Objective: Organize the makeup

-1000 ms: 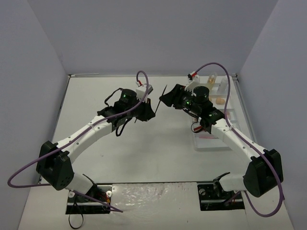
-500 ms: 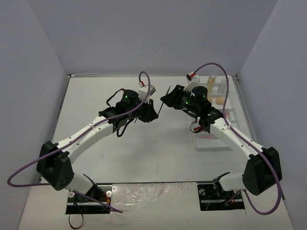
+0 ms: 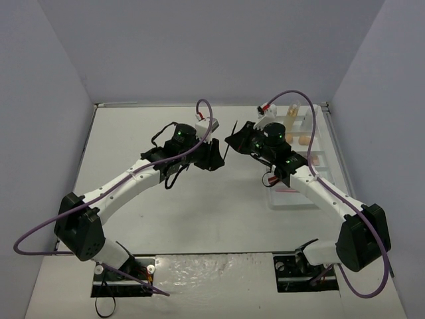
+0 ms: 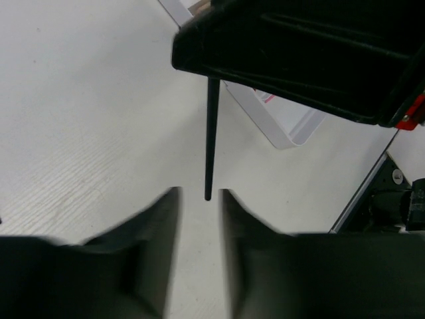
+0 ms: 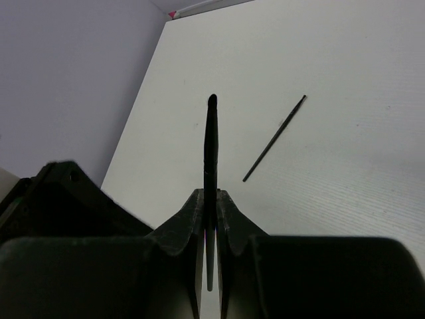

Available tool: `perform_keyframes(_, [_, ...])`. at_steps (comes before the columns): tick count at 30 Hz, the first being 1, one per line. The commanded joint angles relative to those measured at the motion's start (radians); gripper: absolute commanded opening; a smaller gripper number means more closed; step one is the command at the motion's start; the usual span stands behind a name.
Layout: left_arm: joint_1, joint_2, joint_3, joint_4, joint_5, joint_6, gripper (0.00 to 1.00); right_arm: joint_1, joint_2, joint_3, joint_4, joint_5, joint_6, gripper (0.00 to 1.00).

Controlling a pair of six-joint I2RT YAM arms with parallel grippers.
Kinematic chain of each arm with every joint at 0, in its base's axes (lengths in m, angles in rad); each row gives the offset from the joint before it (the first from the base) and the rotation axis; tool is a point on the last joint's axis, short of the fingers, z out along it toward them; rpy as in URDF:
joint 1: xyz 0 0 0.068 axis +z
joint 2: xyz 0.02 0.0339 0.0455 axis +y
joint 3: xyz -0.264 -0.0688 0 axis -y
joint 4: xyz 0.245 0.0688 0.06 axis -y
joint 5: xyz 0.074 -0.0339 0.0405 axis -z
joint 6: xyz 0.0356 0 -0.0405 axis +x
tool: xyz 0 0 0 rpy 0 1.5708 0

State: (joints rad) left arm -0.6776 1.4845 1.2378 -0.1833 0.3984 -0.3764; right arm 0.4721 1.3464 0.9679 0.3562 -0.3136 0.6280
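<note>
My right gripper (image 3: 234, 139) is shut on a thin black brush (image 3: 230, 142) and holds it above the table. In the right wrist view the brush (image 5: 211, 143) stands pinched between the shut fingers (image 5: 210, 194). My left gripper (image 3: 215, 154) is open right beside it. In the left wrist view the brush's lower end (image 4: 211, 139) hangs just ahead of the gap between the open fingertips (image 4: 199, 194), touching neither. A second thin brush (image 5: 273, 138) lies flat on the table. An amber-liquid bottle (image 3: 293, 109) and beige sponges (image 3: 303, 139) sit in the white tray.
The white compartmented tray (image 3: 292, 198) stands at the right side of the table, under my right arm; its corner shows in the left wrist view (image 4: 287, 136). Purple walls close the table on three sides. Purple cables loop over both arms.
My left gripper has moved right and opened, letting go of the brush. My right gripper has barely moved, but has closed on the brush.
</note>
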Motion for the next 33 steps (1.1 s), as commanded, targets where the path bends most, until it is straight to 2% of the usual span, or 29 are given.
perform_keyframes(1, [-0.005,-0.010,0.074,0.006,-0.088,0.002,0.49,-0.017,-0.083,-0.062,0.038,0.084,0.017,0.00])
perform_keyframes(3, [-0.005,-0.012,0.067,-0.021,-0.162,0.005,0.72,-0.041,-0.134,-0.102,0.004,0.145,0.056,0.00])
perform_keyframes(4, [-0.005,-0.012,0.060,-0.028,-0.184,0.005,0.78,-0.057,-0.160,-0.124,-0.011,0.163,0.068,0.00])
perform_keyframes(7, [-0.003,-0.017,0.049,-0.071,-0.310,0.016,0.90,-0.115,-0.240,-0.180,-0.124,0.243,0.134,0.00])
perform_keyframes(10, [0.001,-0.027,0.037,-0.114,-0.465,0.027,0.94,-0.186,-0.330,-0.253,-0.205,0.317,0.216,0.00])
perform_keyframes(16, [0.026,-0.035,0.008,-0.169,-0.636,0.054,0.97,-0.333,-0.440,-0.333,-0.364,0.426,0.334,0.00])
perform_keyframes(23, [0.055,-0.039,-0.063,-0.165,-0.659,0.034,0.97,-0.512,-0.469,-0.411,-0.484,0.449,0.431,0.00])
perform_keyframes(25, [0.056,-0.039,-0.076,-0.163,-0.661,0.034,0.97,-0.522,-0.458,-0.422,-0.502,0.468,0.446,0.01])
perform_keyframes(27, [0.058,-0.041,-0.087,-0.161,-0.661,0.035,0.97,-0.531,-0.446,-0.449,-0.505,0.481,0.472,0.07])
perform_keyframes(33, [0.062,-0.042,-0.117,-0.144,-0.677,0.047,0.97,-0.558,-0.419,-0.510,-0.502,0.508,0.543,0.07])
